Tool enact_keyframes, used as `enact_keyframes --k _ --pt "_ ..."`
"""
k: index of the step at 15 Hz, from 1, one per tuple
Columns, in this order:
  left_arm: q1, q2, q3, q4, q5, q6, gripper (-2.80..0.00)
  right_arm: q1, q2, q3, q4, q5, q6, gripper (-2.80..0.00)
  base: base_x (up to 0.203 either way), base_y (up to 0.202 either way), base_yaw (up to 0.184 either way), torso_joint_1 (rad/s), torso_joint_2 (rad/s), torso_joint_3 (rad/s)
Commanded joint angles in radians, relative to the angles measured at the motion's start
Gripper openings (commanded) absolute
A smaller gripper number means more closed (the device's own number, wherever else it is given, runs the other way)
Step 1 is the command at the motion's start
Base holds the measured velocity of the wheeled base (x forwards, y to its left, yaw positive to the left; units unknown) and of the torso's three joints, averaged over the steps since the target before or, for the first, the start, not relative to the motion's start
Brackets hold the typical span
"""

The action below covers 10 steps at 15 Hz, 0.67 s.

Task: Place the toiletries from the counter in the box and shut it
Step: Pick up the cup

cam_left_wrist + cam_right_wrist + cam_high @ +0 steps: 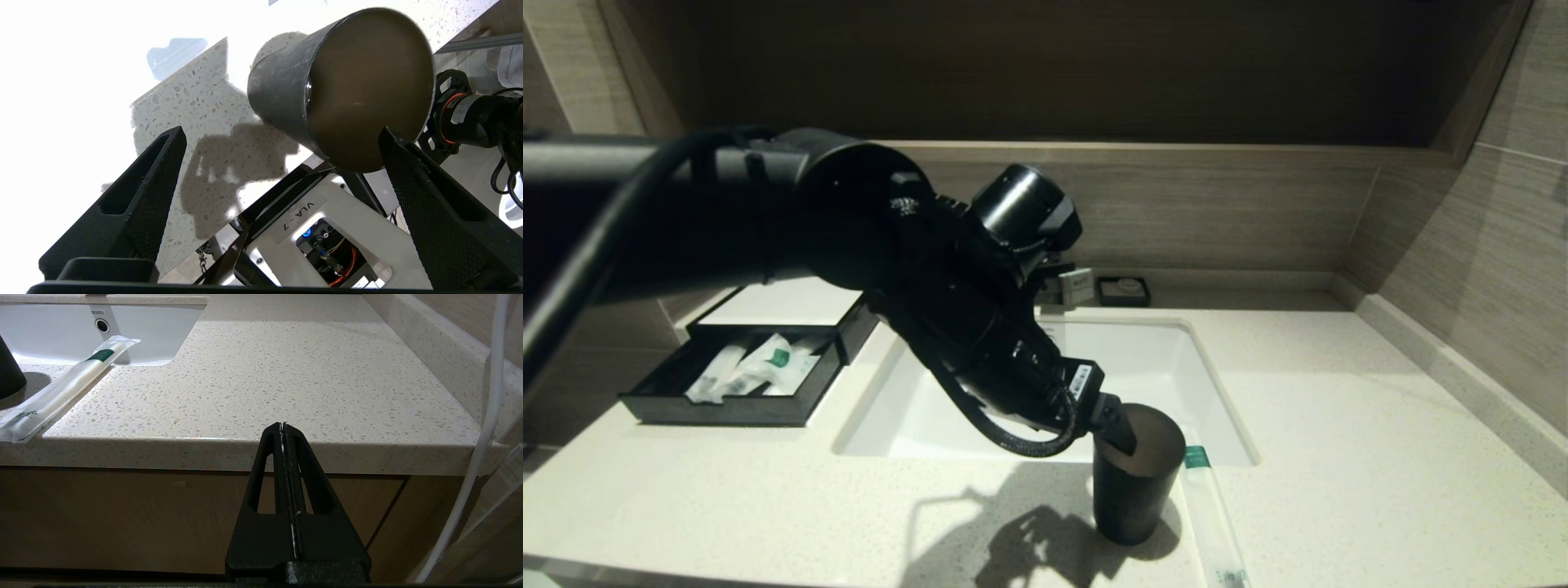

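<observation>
Over the dark cup [1137, 474], the spread, empty left pincer [282, 139] hangs; right pincer [284, 428] clenched.

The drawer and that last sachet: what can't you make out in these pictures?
- Drawer: head view, sachets overlap, count unclear.
- Sachet: head view, near end cut off by the edge.
- Left gripper: head view, one fingertip hidden by the gripper itself.
</observation>
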Motion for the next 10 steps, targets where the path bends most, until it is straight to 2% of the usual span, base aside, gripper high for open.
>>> enact_keyframes --k 1,10 --pt "-0.002 0.010 -0.015 0.008 -0.001 -0.003 0.00 0.000 0.000 0.000 0.000 0.000 0.000 -2.80 0.000 0.000 0.000 0.000 0.00 0.000" --pt "-0.004 0.028 -0.032 0.008 0.018 -0.002 0.00 0.000 0.000 0.000 0.000 0.000 0.000 -2.80 0.000 0.000 0.000 0.000 0.00 0.000"
